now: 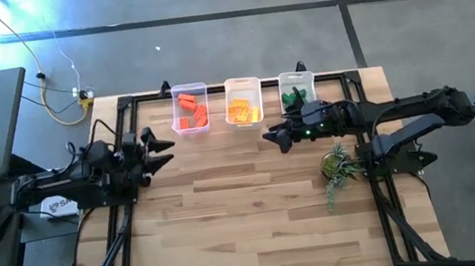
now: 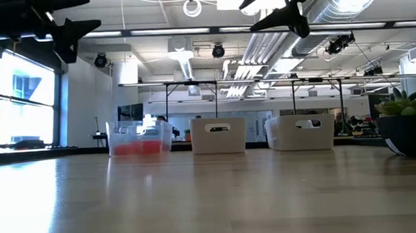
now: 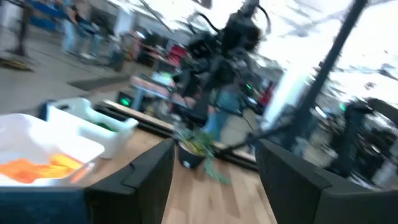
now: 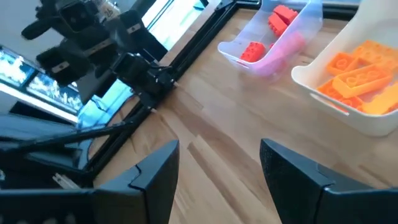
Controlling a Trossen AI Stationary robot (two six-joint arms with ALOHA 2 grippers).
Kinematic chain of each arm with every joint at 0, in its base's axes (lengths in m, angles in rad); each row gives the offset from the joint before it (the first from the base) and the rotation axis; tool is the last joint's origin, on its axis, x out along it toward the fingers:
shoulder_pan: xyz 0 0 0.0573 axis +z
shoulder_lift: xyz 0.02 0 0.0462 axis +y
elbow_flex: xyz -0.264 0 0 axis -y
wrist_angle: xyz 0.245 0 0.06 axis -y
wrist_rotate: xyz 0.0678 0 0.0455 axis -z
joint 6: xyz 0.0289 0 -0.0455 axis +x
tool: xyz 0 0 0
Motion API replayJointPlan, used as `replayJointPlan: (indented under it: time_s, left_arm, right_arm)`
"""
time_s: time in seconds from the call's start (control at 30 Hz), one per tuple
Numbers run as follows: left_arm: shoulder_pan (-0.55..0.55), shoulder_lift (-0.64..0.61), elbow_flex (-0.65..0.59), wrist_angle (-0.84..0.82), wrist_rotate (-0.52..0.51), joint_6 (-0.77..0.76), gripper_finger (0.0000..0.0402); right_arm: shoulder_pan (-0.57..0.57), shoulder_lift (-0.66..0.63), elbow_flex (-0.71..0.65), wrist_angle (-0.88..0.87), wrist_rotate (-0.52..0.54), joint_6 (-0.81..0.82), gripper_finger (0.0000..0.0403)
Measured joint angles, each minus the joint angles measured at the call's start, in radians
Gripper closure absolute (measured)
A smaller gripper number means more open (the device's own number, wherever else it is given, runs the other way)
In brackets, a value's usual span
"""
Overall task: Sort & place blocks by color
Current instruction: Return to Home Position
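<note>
sorting looks complete: red blocks (image 1: pixel 190 113) lie in the left bin (image 1: pixel 188 88), orange-yellow blocks (image 1: pixel 243 111) in the middle bin (image 1: pixel 241 81), and green blocks (image 1: pixel 293 98) in the right bin (image 1: pixel 296 75), along the far edge of the bench (image 1: pixel 248 222). the left tool (image 1: pixel 169 152) and right tool (image 1: pixel 273 138) hover partly open, gripping nothing. to go home cleanly, draw the right arm back high, clear of the bin rims and the plant sprig (image 1: pixel 340 168).
</note>
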Motion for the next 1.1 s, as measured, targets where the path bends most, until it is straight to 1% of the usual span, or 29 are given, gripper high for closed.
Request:
replayJointPlan:
  time_s: [0.13,0.23,0.37,0.43,0.67,0.8,1.0,1.1]
  left_arm:
    - [-0.014,-0.067,-0.054,-0.005,-0.092,-0.002,0.0188]
    - [-0.015,-0.085,-0.103,0.020,-0.131,-0.032,0.0188]
    - [-0.015,-0.088,-0.164,0.061,-0.188,-0.080,0.0188]
    - [-0.015,-0.088,-0.189,0.091,-0.213,-0.093,0.0188]
    - [-0.005,-0.078,-0.189,-0.012,-0.223,-0.097,0.0188]
    - [0.001,-0.078,-0.189,-0.060,-0.227,-0.159,0.0188]
    - [0.001,-0.078,-0.188,-0.056,-0.241,-0.172,0.0188]
    - [0.001,-0.078,-0.188,-0.057,-0.245,-0.172,0.0188]
  right_arm:
    - [-0.014,-0.017,0.000,-0.001,-0.020,-0.069,0.0192]
    - [-0.024,-0.059,0.000,-0.020,-0.025,-0.127,0.0192]
    - [-0.039,-0.146,0.000,-0.088,-0.025,-0.198,0.0192]
    - [-0.043,-0.197,-0.001,-0.144,-0.006,-0.219,0.0192]
    - [-0.043,-0.385,-0.002,-0.289,0.105,-0.329,0.0192]
    - [-0.035,-0.477,-0.002,-0.377,0.146,-0.359,0.0192]
    - [0.007,-0.556,-0.002,-0.537,0.250,-0.339,0.0192]
    - [0.031,-0.573,-0.002,-0.592,0.269,-0.322,0.0192]
